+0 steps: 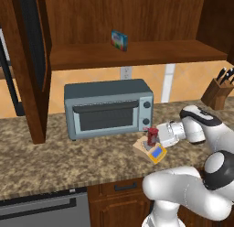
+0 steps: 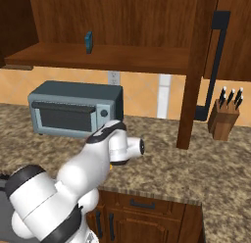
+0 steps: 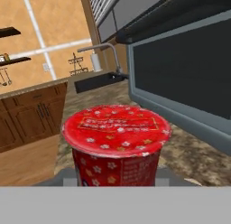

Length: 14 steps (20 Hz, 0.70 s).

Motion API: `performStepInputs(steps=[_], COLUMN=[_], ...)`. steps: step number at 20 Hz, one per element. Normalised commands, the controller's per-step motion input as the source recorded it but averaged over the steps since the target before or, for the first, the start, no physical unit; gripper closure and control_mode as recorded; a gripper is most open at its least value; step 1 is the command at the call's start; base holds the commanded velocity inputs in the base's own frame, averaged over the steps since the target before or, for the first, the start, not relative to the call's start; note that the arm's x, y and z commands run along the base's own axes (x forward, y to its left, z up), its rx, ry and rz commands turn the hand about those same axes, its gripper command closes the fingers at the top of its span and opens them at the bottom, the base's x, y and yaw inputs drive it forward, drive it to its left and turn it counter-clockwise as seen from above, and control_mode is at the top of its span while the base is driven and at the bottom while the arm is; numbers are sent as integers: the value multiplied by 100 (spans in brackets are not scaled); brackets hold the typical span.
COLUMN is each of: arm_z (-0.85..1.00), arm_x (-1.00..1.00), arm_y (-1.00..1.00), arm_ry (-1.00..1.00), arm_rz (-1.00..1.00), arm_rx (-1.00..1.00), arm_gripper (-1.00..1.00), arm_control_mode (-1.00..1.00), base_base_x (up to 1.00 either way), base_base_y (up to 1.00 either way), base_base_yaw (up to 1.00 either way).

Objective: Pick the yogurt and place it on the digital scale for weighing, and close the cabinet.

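Observation:
The yogurt, a small red cup with a red patterned lid, sits between the fingers of my gripper, which is shut on it. In the hand view the yogurt is close up at the centre. It is directly over the digital scale, a flat tan device with a blue, yellow-edged display on the counter in front of the toaster oven; I cannot tell whether the cup rests on the plate. The cabinet stands open, its left door and right door both swung out.
A grey toaster oven stands on the granite counter just behind the scale. A blue-green box sits on the cabinet shelf. A knife block is at the far right. A sink lies further along the counter.

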Motion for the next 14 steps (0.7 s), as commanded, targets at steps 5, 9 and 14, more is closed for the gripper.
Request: performStepInputs(steps=[5, 9, 14], arm_z=[-32, -18, -2], arm_x=[17, 14, 27], arm_y=[0, 0, 0], arm_ry=[-1, 0, 0], arm_rz=[0, 0, 0], arm_rx=[0, 0, 0], arm_gripper=[100, 100, 100], arm_control_mode=[-100, -100, -100], base_base_x=[0, 0, 0], base_base_y=[0, 0, 0], base_base_yaw=[0, 0, 0])
